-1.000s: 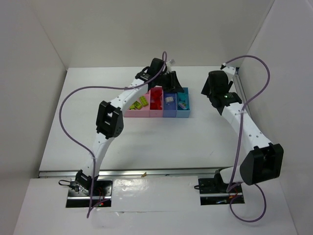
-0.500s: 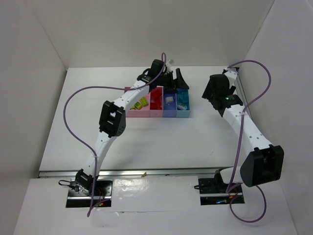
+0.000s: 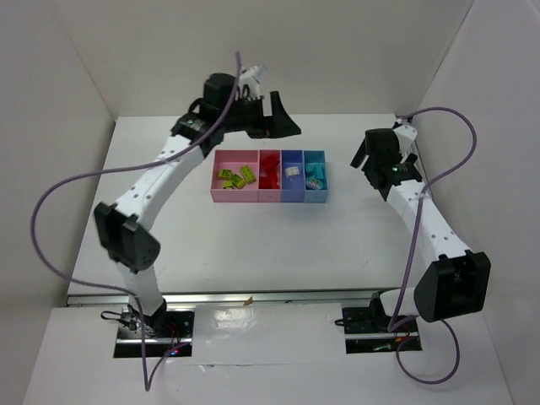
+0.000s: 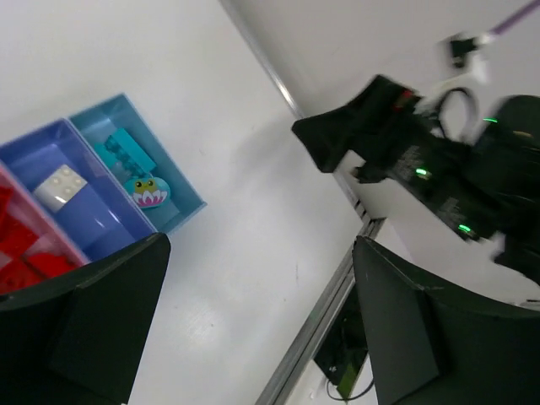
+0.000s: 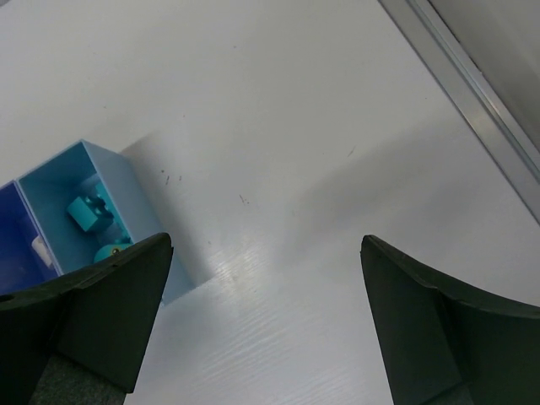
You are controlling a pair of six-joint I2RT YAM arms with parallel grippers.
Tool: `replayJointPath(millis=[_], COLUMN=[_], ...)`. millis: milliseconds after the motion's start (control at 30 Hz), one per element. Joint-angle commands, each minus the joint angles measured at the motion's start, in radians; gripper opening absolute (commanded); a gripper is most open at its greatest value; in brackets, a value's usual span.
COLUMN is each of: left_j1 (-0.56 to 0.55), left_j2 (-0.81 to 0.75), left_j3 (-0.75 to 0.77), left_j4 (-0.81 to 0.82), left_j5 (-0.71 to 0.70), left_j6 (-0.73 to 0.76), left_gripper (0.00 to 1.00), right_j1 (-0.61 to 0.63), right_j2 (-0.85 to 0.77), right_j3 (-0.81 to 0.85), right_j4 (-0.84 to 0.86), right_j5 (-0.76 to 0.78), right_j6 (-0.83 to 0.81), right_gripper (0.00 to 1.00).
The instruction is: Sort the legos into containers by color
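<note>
The left gripper (image 4: 260, 245) hangs above the table at 12 o'clock from the row of bins (image 3: 291, 196), its jaws spread wide, holding nothing and touching nothing. The right gripper (image 5: 266, 245) sits at 3 o'clock from the row, its jaws equally far apart and empty. Lime green bricks (image 3: 236, 175) lie in the wide pink bin (image 3: 232, 196) and red bricks (image 3: 269, 171) in the narrow pink bin (image 3: 268, 197). A cream-white brick (image 4: 62, 187) lies in the blue bin (image 4: 93, 224). A cyan brick (image 4: 126, 154) and a round flower-printed piece (image 4: 149, 191) lie in the cyan bin (image 4: 181, 192).
</note>
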Motion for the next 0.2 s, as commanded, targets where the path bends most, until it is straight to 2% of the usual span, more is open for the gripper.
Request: replayJointPath(millis=[0, 167], left_j1=[0.032, 0.066], left_j2=[-0.189, -0.374], left_j3=[-0.110, -0.266], left_j4=[-0.035, -0.089], left_j5=[-0.099, -0.188], left_j6=[0.113, 0.151], left_gripper=[1.00, 1.00], right_j1=[-0.014, -0.023], right_j2=[-0.062, -0.083], right_j3=[0.010, -0.012], right_j4=[-0.020, -0.039], right_j5=[0.056, 0.045], right_j6=[0.027, 0.051], right_gripper=[1.00, 1.00])
